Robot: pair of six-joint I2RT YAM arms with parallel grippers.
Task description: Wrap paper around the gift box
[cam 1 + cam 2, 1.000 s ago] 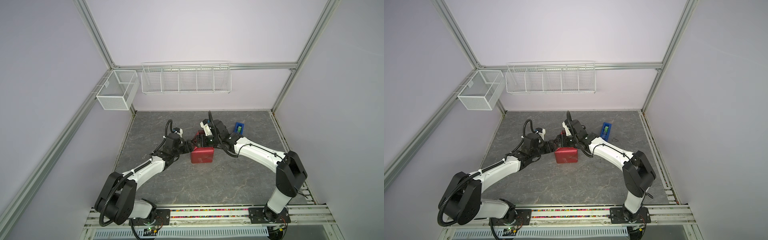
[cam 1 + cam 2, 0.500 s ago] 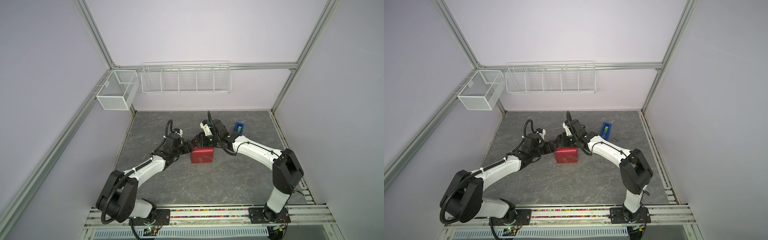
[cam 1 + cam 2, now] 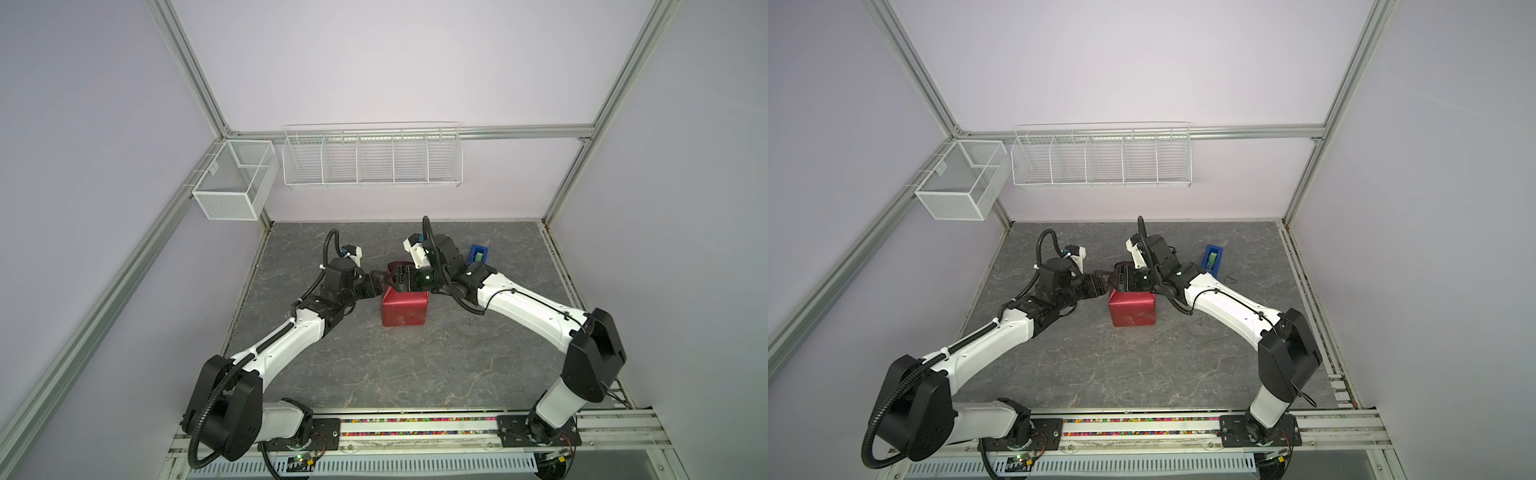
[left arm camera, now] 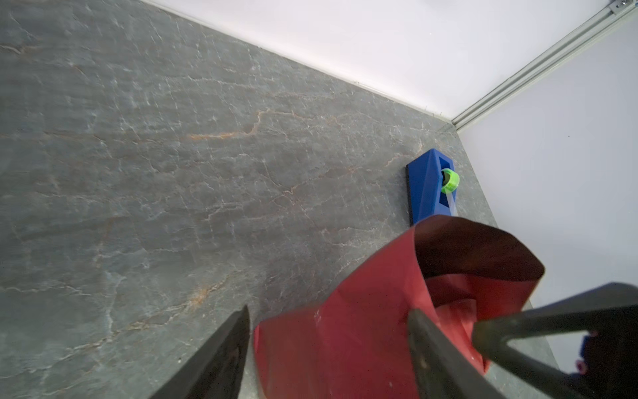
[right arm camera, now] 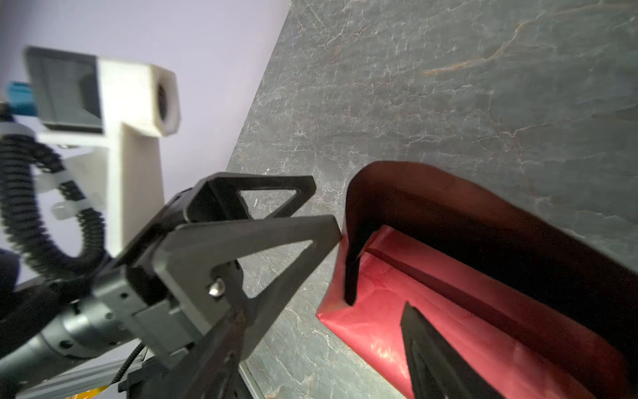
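Near the table's (image 3: 415, 374) middle, the red paper (image 3: 405, 309) stands box-shaped, far flap open. The left fingers (image 5: 259, 228), spread wide, touch the flap with one tip; the right fingers (image 5: 431, 352) gape over its top.

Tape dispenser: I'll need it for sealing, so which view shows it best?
The left wrist view: the tape dispenser appears large, its green roll clear. Both top views show it small, beside the right arm. The right wrist view misses it.
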